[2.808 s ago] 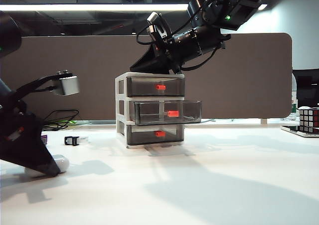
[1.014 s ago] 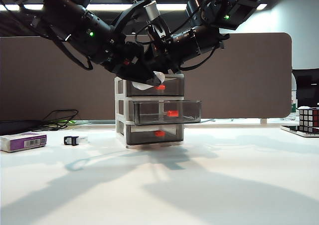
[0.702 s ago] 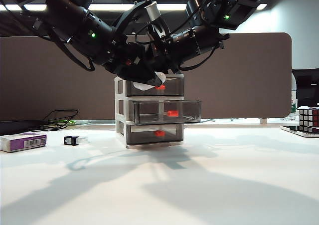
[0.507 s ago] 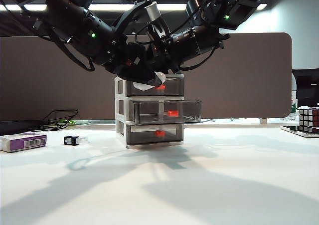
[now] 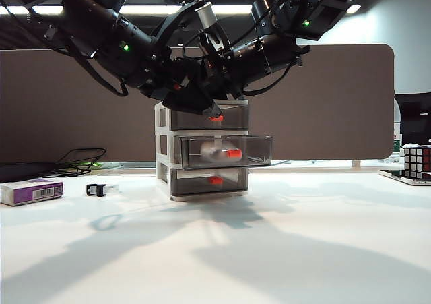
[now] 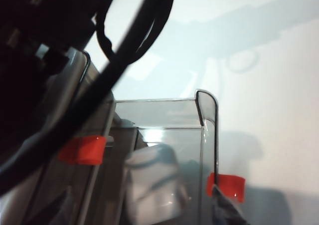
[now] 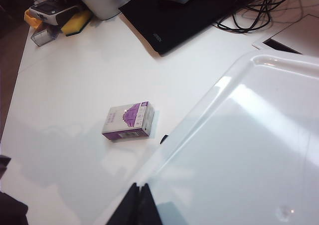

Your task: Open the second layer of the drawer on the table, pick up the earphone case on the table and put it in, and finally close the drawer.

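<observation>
Earphone case (image 5: 214, 154) dropped from left claw (image 5: 213, 112) into second layer (image 5: 226, 151), directly at 6 o'clock; left claw fingers apart, empty. Right claw (image 7: 139, 205) on cabinet top, fingertips together.

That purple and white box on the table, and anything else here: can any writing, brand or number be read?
Nothing is legible.
White-and-purple box: barcode and print, too small to read.
Black laptop: small light mark on its edge, blurred.
Drawer cabinet: no lettering.
Earphone case: no lettering visible.
</observation>
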Motion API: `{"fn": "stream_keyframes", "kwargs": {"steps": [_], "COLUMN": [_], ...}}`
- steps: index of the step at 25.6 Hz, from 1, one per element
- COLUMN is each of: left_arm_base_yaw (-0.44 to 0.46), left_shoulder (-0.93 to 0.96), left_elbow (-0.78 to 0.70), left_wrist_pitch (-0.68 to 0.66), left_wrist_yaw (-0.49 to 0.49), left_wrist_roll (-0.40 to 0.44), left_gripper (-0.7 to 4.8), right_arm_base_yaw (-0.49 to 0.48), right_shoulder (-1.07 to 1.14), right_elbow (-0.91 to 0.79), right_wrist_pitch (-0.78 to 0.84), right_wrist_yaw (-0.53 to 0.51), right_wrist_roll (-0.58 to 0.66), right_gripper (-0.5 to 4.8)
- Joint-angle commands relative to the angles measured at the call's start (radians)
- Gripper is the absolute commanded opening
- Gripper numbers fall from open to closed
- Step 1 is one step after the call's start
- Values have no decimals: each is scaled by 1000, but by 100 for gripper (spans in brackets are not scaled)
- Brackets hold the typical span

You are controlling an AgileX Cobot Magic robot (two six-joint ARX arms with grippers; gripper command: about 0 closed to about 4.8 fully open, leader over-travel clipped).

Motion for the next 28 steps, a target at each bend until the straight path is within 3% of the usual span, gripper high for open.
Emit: {"fn": "stream_keyframes", "kwargs": {"steps": [1,4,5,8,10,11,16,18,19,28], "left_arm_base_yaw": [2,1,1,1,1,1,1,2,2,31], "left_shoulder": [-3,-32,-46,-111,-159,-179,-216,-185,-163,-3], "left_elbow": [4,4,4,4,4,4,4,4,4,4], "left_wrist_pitch": [2,-133,-172,-305,-357,-373,-395,-394,-391,-276], "left_wrist_yaw": [-1,-72,-98,-112,-96,-82,2,163,183,256], "left_wrist_roll": [0,0,0,-11,-35,-48,-74,-77,-66,-45], "left_gripper": [345,333,303,107,18,-2,-6,-6,-6,-6], "right_arm_base_yaw": [6,6,6,6,6,6,6,6,6,6], "right_shoulder": [24,24,24,24,24,24,24,23,23,23], "right_elbow": [-18,-18,-18,-18,-18,-18,-18,-18,-18,-18], "right_wrist_pitch": [-90,-90,-90,-90,-90,-90,-90,-92,-92,-90], "right_wrist_yaw": [10,9,10,10,10,10,9,7,6,7], "right_wrist_roll": [13,13,13,13,13,13,13,13,13,12], "right_gripper": [-5,-5,-5,-5,-5,-5,-5,-5,-5,-5]}}
